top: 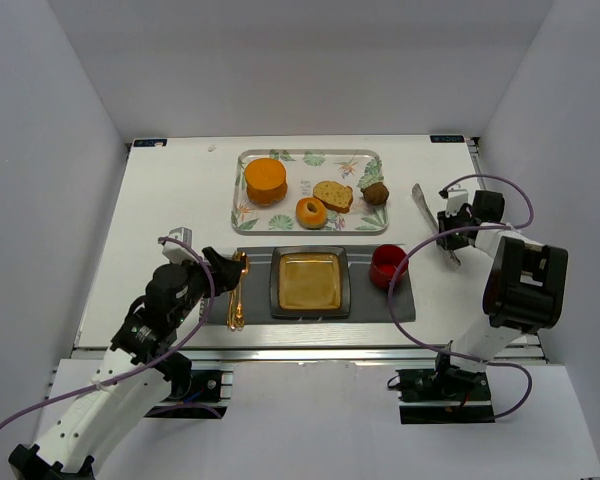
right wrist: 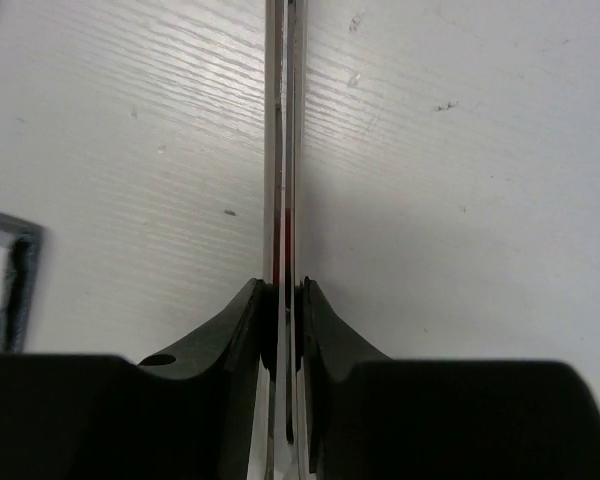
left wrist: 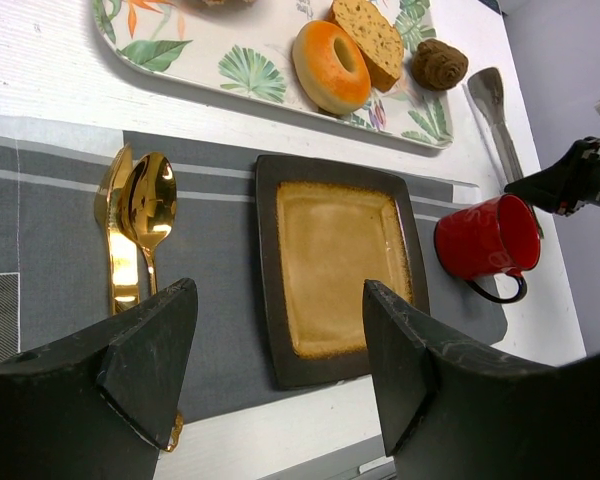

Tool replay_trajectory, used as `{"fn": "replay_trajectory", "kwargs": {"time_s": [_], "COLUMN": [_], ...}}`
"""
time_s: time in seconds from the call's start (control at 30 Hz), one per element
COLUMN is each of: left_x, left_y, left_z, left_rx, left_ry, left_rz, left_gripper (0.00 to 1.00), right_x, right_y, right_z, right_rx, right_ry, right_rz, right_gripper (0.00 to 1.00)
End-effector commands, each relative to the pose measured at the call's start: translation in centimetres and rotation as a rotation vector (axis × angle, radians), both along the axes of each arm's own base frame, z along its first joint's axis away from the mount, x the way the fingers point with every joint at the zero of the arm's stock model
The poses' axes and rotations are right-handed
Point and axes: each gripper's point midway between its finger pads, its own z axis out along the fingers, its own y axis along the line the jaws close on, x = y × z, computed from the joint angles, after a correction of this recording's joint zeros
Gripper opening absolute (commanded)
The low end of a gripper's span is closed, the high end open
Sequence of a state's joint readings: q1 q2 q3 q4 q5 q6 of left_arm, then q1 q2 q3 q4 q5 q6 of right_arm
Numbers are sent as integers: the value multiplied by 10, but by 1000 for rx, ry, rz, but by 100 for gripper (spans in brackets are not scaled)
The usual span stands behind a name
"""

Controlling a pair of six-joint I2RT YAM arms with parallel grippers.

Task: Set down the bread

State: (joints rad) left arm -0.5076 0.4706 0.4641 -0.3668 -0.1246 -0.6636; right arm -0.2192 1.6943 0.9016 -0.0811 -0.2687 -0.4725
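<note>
The bread (top: pixel 333 194), a tan speckled slice with a brown crust, lies on the leaf-patterned tray (top: pixel 248 216) between a glazed doughnut (top: pixel 311 212) and a small dark muffin (top: pixel 376 192). It also shows at the top of the left wrist view (left wrist: pixel 370 38). My right gripper (top: pixel 448 230) is shut on the handle of metal tongs (right wrist: pixel 283 150) that lie on the white table right of the tray (top: pixel 421 202). My left gripper (left wrist: pixel 278 288) is open and empty above the left end of the grey mat (left wrist: pixel 50 220). The brown square plate (top: pixel 310 282) on the mat is empty.
A red cup (top: pixel 388 266) stands on the mat right of the plate. Gold cutlery (top: pixel 237 290) lies on the mat left of the plate, beside my left gripper (top: pixel 223 270). An orange round block (top: pixel 265 181) sits at the tray's left end.
</note>
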Motion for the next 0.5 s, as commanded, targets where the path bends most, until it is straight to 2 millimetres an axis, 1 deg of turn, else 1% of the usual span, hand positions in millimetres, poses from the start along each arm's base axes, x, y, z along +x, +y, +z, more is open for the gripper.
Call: {"fn": "replay_trajectory", "kwargs": {"time_s": [0.0,0.07,0.13,0.17,0.2,0.27,0.3,0.33,0.37,0.4,0.43,0.47], "left_x": [1,1,2,2,2,3,2,3,2,2,1,0], "left_y": [3,2,1,2,1,1,1,2,3,4,5,6], "left_z": [12,14,16,17,17,21,21,24,24,25,28,29], "left_rx": [-11,-16,-18,-20,-20,-22,-21,-20,-17,-17,-19,-18], "left_ry": [-23,-28,-31,-34,-34,-42,-40,-46,-45,-47,-51,-52], "left_rz": [17,16,14,16,14,15,15,19,18,21,24,29], "left_gripper": [76,76,76,76,76,76,76,76,76,76,76,76], "right_x": [24,32,36,44,42,44,45,45,47,48,51,54], "right_y": [15,29,53,63,86,109,137,150,160,181,192,200], "right_z": [66,102,130,151,160,181,198,203,209,225,224,229], "right_rx": [31,56,80,91,108,134,150,171,178,193,204,214], "right_ry": [-179,-244,-287,-329,-331,-364,-397,-395,-403,-430,-421,-424], "right_rz": [71,118,173,202,250,283,343,353,366,408,421,425], "right_gripper": [9,9,12,14,17,23,31,35,36,40,41,42]}}
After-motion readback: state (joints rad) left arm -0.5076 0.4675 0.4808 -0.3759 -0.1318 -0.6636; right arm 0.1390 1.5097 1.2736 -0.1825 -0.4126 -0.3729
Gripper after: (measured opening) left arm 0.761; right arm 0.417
